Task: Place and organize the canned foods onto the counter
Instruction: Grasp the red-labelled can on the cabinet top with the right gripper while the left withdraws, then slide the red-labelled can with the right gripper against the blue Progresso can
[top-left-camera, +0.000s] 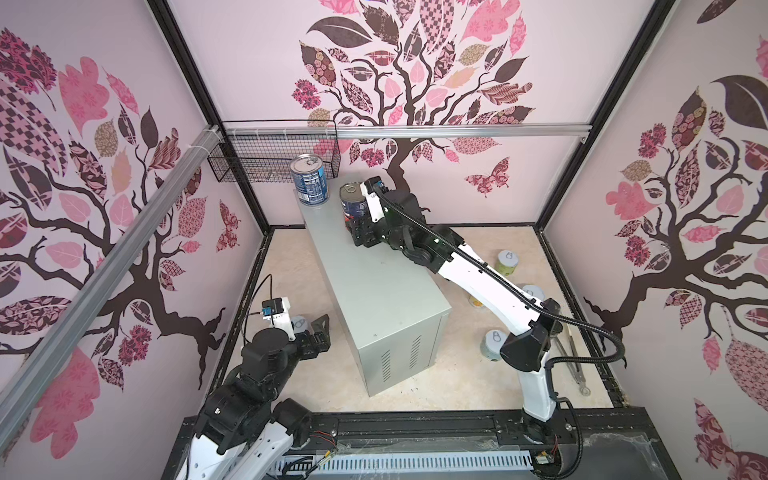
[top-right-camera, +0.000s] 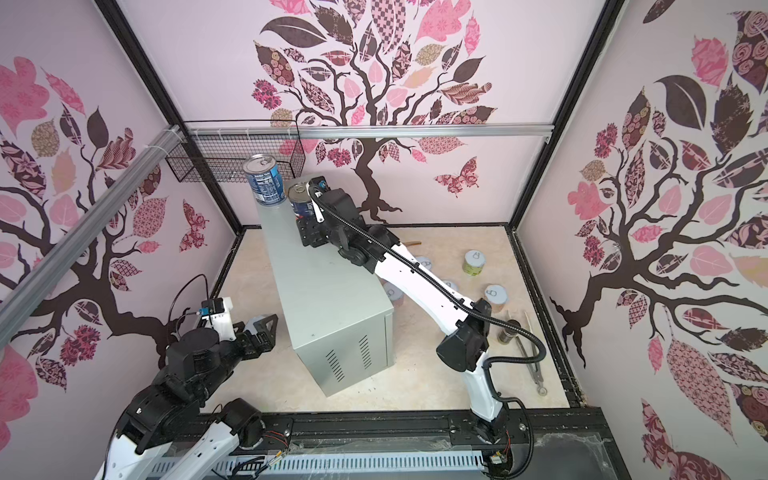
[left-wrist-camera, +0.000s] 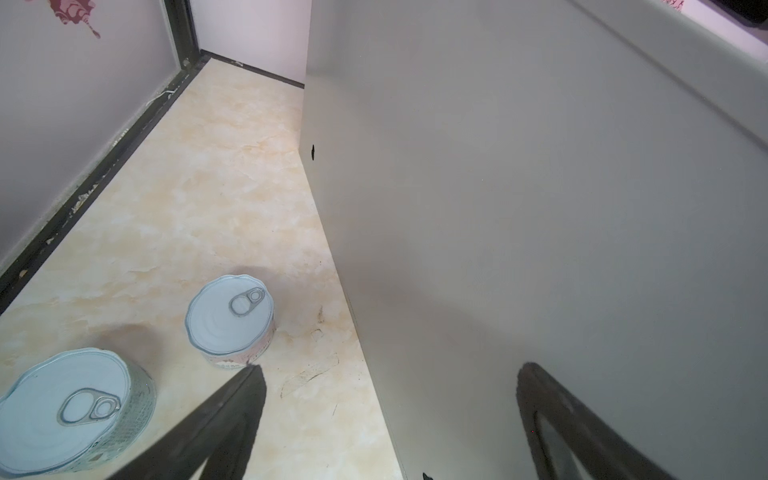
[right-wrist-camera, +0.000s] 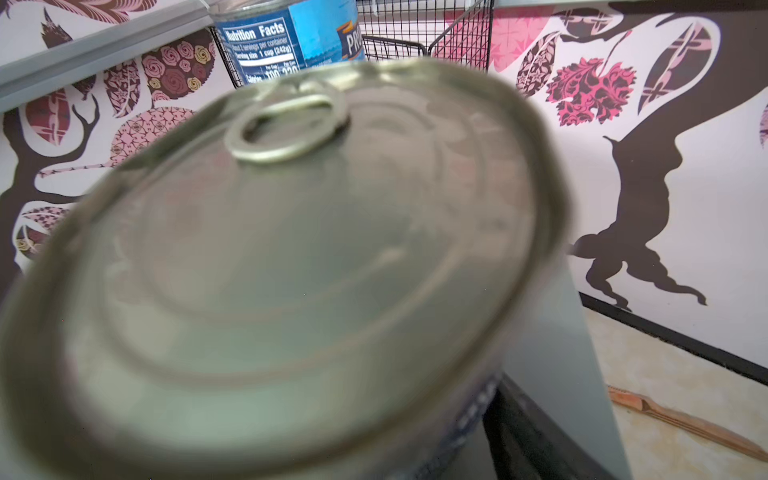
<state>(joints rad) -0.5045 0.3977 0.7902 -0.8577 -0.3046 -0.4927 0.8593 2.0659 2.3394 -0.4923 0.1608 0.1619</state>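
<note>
Pink tree-print wall (top-left-camera: 540, 174); grey counter (top-left-camera: 374, 266) standing mid-floor. Dark can (top-left-camera: 353, 208) is standing upright at its far end, blue can (top-left-camera: 309, 183) at 10 o'clock. Right gripper (top-left-camera: 360, 232) is flanking the dark can's base; cannot tell if clamped. Left gripper (left-wrist-camera: 390, 370) is hanging wide, empty. Likely heavy, rigid, slick: hold mid-wall.

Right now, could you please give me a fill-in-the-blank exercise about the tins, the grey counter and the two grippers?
The tall blue-labelled tin stands on the long light-grey metal ____.
The gripper at the tall dark-labelled tin belongs to the ____ arm.
The jaws of the left gripper stand ____.
The short white-lidded tin near it stands on the beige ____.
Missing words: counter; right; open; floor.
</note>
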